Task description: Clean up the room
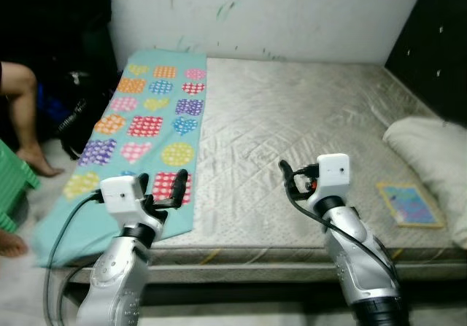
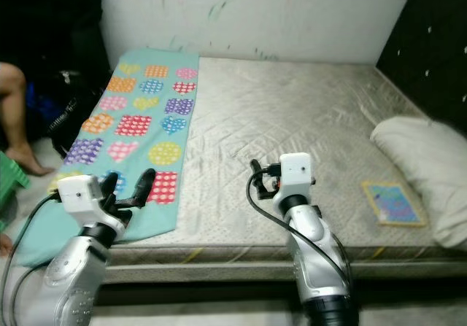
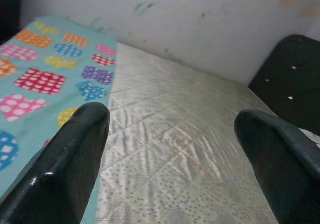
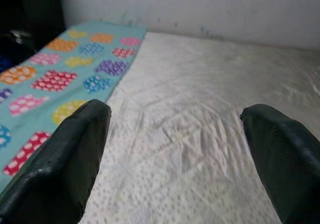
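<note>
A teal blanket (image 1: 157,107) with coloured dotted hearts lies flat along the left side of a bare grey mattress (image 1: 292,114). Its near end hangs over the mattress edge. A small colourful book (image 1: 408,203) lies near the front right of the mattress, beside a white pillow (image 1: 430,151). My left gripper (image 1: 162,179) is open above the blanket's near end, with nothing between its fingers (image 3: 75,154). My right gripper (image 1: 295,173) is open over the front middle of the mattress, holding nothing; its fingers (image 4: 75,149) stand wide apart.
A person's bare leg (image 1: 25,114) and foot are on the floor at the left, next to a green stool (image 1: 11,184) and dark bags (image 1: 73,114). A marked white wall (image 1: 292,12) runs behind the bed. A black headboard (image 1: 430,41) stands at the right.
</note>
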Tool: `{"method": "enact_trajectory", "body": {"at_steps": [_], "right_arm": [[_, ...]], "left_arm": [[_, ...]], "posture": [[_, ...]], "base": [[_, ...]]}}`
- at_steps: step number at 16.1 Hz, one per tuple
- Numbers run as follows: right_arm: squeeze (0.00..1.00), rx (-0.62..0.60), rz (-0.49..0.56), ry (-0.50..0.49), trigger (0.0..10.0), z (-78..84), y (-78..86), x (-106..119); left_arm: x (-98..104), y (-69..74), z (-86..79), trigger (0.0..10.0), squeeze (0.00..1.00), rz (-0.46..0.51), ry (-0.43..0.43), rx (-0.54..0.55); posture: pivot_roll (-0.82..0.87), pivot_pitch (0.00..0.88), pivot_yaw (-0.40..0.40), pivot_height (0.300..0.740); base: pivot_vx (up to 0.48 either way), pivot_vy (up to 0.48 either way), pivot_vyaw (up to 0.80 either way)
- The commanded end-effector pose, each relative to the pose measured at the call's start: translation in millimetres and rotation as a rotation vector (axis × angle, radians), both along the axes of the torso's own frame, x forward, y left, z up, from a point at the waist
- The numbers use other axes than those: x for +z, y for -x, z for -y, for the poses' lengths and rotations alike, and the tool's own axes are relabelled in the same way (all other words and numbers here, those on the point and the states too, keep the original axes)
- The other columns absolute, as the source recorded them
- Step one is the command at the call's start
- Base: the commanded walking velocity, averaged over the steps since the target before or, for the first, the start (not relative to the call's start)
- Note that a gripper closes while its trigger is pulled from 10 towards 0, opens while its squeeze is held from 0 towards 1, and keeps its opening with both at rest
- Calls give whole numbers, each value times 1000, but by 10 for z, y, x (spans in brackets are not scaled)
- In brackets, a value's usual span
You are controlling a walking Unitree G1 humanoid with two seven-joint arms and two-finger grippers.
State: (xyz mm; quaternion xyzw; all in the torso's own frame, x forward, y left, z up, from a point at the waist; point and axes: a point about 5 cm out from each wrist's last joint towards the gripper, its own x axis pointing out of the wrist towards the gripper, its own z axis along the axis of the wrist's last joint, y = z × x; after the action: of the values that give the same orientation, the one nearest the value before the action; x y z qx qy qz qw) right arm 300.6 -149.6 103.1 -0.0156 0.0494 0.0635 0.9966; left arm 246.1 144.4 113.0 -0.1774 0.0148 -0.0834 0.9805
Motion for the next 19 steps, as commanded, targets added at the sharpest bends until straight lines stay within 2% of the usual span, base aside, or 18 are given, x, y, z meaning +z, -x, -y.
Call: {"method": "enact_trajectory", "body": {"at_steps": [1, 11, 15, 16, 19], "right_arm": [[0, -9, 24, 16, 10000, 49, -18, 61], [0, -11, 15, 21, 10000, 44, 23, 30], [0, -16, 12, 22, 10000, 58, 37, 22], [0, -17, 12, 21, 10000, 59, 38, 21], [0, -15, 9, 21, 10000, 60, 38, 17]], "left_arm": [[38, 1, 42, 10000, 0, 18, 4, -20], [17, 31, 43, 10000, 0, -4, 6, -19], [-42, 37, 35, 10000, 0, -52, 28, 22], [-28, 37, 35, 10000, 0, -38, 35, 12], [-19, 33, 33, 10000, 0, -33, 23, 8]], "posture": [[-89, 0, -29, 740], [-89, 0, -27, 740], [-91, 0, -25, 740], [-91, 0, -25, 740], [-90, 0, -27, 740]], "base": [[446, 0, 0], [458, 0, 0], [0, 0, 0], [0, 0, 0], [0, 480, -442]]}}
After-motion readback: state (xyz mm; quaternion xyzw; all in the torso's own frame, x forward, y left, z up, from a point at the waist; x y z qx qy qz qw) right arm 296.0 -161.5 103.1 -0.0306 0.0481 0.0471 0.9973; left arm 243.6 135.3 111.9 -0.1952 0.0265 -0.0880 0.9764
